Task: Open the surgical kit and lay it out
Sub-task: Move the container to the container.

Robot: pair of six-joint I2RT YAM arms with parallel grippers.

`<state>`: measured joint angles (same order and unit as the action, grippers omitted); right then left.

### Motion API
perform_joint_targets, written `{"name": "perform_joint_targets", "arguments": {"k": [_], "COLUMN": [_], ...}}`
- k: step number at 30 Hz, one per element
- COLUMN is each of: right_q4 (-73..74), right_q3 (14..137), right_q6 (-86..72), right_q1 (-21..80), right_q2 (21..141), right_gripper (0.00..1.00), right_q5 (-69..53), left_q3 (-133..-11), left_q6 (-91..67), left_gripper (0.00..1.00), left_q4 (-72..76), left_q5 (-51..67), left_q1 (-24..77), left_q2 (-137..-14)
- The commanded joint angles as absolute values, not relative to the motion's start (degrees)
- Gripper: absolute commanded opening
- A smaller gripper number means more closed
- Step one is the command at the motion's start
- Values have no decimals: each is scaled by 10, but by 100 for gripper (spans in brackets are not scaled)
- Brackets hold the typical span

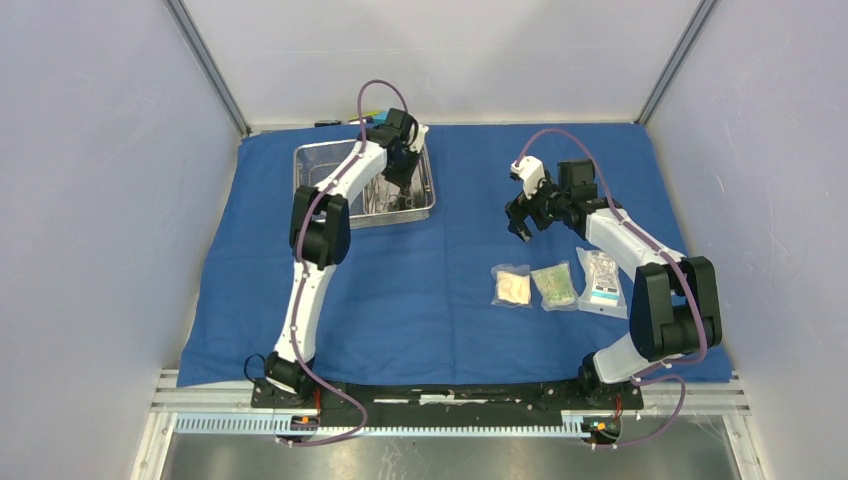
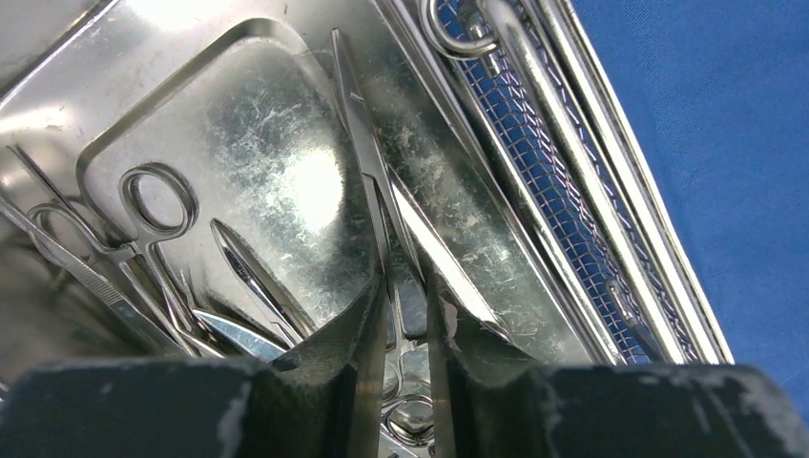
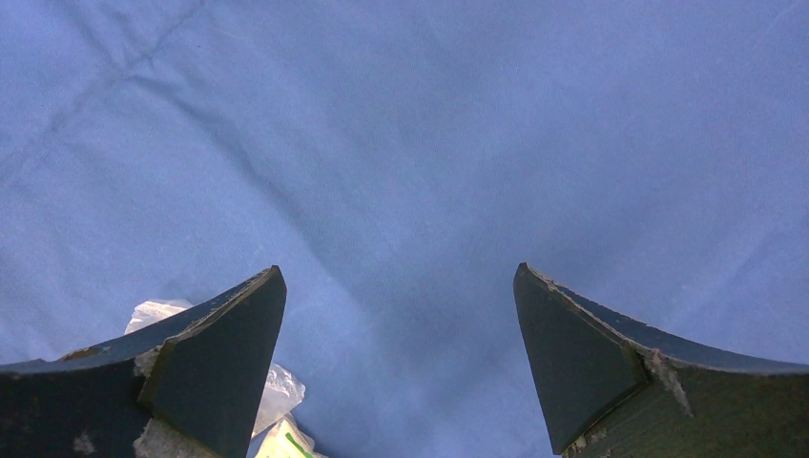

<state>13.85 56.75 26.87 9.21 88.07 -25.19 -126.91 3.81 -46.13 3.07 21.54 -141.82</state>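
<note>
Plainly found the left gripper [image 2: 406, 284] down inside the smaller steel pan [image 2: 238, 143], jaws drawn narrow. Saw a slim metal instrument [image 2: 367, 162] running straight ahead out of the gap between its fingers [image 2: 355, 343], close along the pan's side wall. Could not tell whether the pads actually pressed on it. Noted ring-handled scissors [image 2: 157, 200] and tweezers [image 2: 81, 267] lying off to that gripper's left on the pan floor, overlapping one another. Spotted the wire-mesh steel tray [image 2: 549, 181] just to its right, holding the pan, with the blue cloth wrap [image 2: 725, 143] beyond the rim.

From above, placed the left gripper [image 1: 403, 165] in the tray's [image 1: 310, 160] right part, about midway between the far and near rims, most of the tray stretching away to its left.

Found the right gripper [image 3: 399, 270] spread wide and holding nothing, hovering over bare blue cloth wrap [image 3: 401, 124]. Saw the three small clear packets [image 1: 555, 285] side by side on the spread-out wrap [image 1: 440, 320], nearer the arm bases than the right gripper [image 1: 522, 222] and clear of it. Caught only the edge of a packet [image 3: 281, 386] showing behind one of its fingers [image 3: 219, 363] in the wrist view.
</note>
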Motion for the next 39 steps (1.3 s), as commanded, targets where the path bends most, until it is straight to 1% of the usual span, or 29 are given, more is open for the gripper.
{"name": "perform_joint_targets", "arguments": {"k": [1,3,9,12,17,30,32,33,36,39], "right_q4": [124,123,124,123,127,125,125,125,126,124], "right_q3": [570,571,572,572,578,578,578,577,576,573], "right_q6": [271,270,270,269,267,267,267,267,268,269], "right_q1": [92,92,92,92,93,92,92,92,92,92], "right_q2": [886,887,886,887,895,898,898,898,898,896], "right_gripper": [98,98,98,99,99,99,99,99,99,99], "right_q5": [-260,-262,-261,-260,-264,-267,-267,-267,-267,-265], "left_q3": [-1229,-1222,-1204,-1191,-1164,-1166,-1168,-1173,-1194,-1216], "left_q6": [51,53,48,49,57,61,64,66,72,77], "left_gripper": [26,22,18,14,9,5,7,11,31,40], "left_q4": [-516,-514,-499,-484,-455,-455,-457,-463,-496,-540], "left_q5": [2,3,-23,-15,-3,-3,-3,-3,-3,25], "left_q1": [219,217,202,189,186,184,184,185,183,178], "left_q2": [-1434,-1429,-1395,-1367,-1312,-1277,-1277,-1281,-1299,-1327]}}
